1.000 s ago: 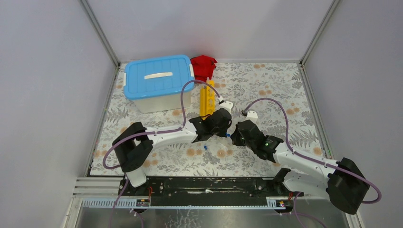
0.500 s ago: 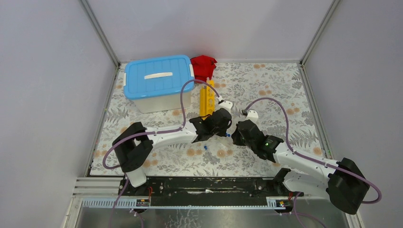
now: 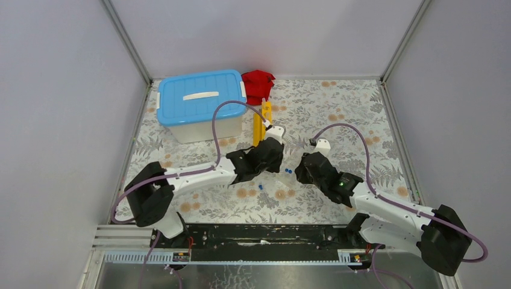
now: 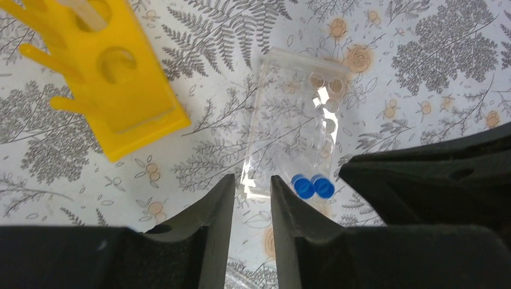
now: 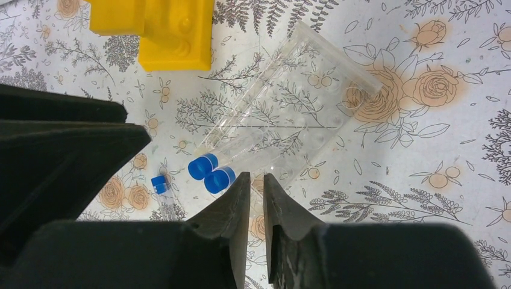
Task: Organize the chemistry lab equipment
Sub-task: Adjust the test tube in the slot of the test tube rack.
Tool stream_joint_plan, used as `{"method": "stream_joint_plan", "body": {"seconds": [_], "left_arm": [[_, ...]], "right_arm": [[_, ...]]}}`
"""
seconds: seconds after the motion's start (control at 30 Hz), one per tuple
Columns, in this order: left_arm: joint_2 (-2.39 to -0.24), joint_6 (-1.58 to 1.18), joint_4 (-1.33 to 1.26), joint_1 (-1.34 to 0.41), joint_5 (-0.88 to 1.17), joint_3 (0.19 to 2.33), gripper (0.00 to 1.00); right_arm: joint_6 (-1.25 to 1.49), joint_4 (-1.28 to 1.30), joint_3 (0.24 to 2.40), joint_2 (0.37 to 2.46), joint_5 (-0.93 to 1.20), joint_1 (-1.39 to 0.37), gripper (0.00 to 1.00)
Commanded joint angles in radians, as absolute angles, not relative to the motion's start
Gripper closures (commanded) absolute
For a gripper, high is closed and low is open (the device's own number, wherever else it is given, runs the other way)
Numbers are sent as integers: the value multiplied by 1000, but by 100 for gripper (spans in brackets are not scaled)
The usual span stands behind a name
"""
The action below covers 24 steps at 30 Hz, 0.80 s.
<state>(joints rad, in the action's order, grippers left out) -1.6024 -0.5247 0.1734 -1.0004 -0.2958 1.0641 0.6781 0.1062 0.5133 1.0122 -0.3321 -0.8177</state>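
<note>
Slotting tubes (image 4: 313, 186) into the holder (image 4: 295, 120), frame centre on the tabletop (image 4: 422, 60): two sit at its lower end, left fingers (image 4: 211, 211) and right fingers (image 5: 226, 205) slightly apart beside it, so back off without nudging it.

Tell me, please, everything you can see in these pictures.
tub: one, white with a blue lid, far left of the mat
red thing: one, red, against the back wall, right of the tub
rack: one, yellow with holes, right of the tub
holder: one, clear, lying on the mat in front of both pincers
tubes: three, clear with blue caps; two at the holder's end, one loose on the mat nearby
mat: one, white floral, covering the table
arms: two, black and white, with purple cables
left pincer: black, slightly open, empty
right pincer: black, barely open, empty
</note>
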Motion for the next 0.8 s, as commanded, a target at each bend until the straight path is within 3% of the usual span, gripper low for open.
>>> {"method": "stream_joint_plan", "body": {"seconds": [0.0, 0.3, 0.77], "left_arm": [[-1530, -555, 152, -997, -318, 1004, 67], [-1533, -561, 134, -1044, -255, 944, 83], [-1597, -573, 75, -1095, -212, 957, 86]], "right_arm": [[666, 109, 538, 986, -371, -830, 79], [671, 95, 529, 994, -364, -829, 79], [672, 88, 523, 996, -359, -830, 79]]}}
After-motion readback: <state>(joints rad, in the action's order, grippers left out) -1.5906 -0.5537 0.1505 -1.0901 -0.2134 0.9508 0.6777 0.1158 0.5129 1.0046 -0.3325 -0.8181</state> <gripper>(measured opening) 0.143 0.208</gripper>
